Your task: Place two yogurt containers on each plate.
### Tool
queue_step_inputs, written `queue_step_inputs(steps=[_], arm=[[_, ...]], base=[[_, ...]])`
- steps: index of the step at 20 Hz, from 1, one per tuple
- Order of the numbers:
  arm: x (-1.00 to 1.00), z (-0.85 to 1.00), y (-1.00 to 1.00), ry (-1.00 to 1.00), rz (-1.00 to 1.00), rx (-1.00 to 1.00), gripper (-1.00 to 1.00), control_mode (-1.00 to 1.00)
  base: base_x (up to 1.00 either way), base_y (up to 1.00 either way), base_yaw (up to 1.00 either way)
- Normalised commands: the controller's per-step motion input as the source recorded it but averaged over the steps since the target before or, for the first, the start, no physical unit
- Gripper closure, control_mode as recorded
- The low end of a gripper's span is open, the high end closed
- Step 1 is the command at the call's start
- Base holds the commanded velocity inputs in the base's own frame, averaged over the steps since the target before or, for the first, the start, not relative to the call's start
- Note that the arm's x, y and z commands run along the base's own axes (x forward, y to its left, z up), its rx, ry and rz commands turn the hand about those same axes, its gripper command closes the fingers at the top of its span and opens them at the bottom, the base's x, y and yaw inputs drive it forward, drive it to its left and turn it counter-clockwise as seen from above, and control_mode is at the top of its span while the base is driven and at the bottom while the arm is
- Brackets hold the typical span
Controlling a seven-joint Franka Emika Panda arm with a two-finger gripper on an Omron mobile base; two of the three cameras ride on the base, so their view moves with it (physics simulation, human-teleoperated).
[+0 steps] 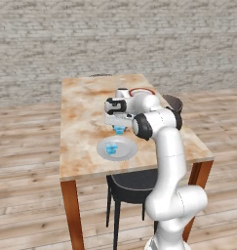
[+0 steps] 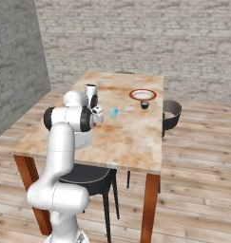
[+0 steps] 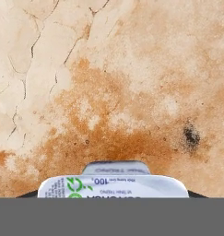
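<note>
Fingers (image 1: 119, 128) grip foil-topped yogurt cup (image 3: 113, 186) over marbled table (image 1: 81, 122).

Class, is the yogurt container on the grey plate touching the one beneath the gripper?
Apart: left base view shows bare grey plate between plated container and other container.

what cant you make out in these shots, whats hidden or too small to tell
- Gripper, left base view: fingertips hidden behind the yogurt container; the grip can't be confirmed.
- Hand view: yogurt container lid cut off by the bottom edge.
- Grey plate: lettering on its cup too small to tell.
- Right base view: the small dark thing by the red-rimmed plate is too small to identify.
</note>
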Motion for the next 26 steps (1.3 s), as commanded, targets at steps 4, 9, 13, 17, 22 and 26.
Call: queue_step_inputs(steps=[4, 9, 13, 17, 22, 26], arm=[[-0.04, 0.28, -0.02, 0.0, 0.0, 0.0, 1.0, -1.0], [-0.73, 0.91, -0.01, -0.01, 0.04, 0.0, 1.0, -1.0], [-1.0, 0.4, -0.02, -0.01, 0.19, 0.0, 1.0, -1.0], [-1.0, -0.11, -0.17, -0.05, 0.26, 0.09, 1.0, -1.0], [-0.25, -0.44, -0.04, 0.0, 0.19, 0.1, 1.0, -1.0], [0.02, -0.19, 0.11, 0.08, 0.09, 0.03, 1.0, -1.0]], base=[[0.0, 0.0, 0.0], [0.0, 0.0, 0.0], [0.0, 0.0, 0.0], [0.0, 0.0, 0.0], [0.0, 0.0, 0.0], [0.0, 0.0, 0.0]])
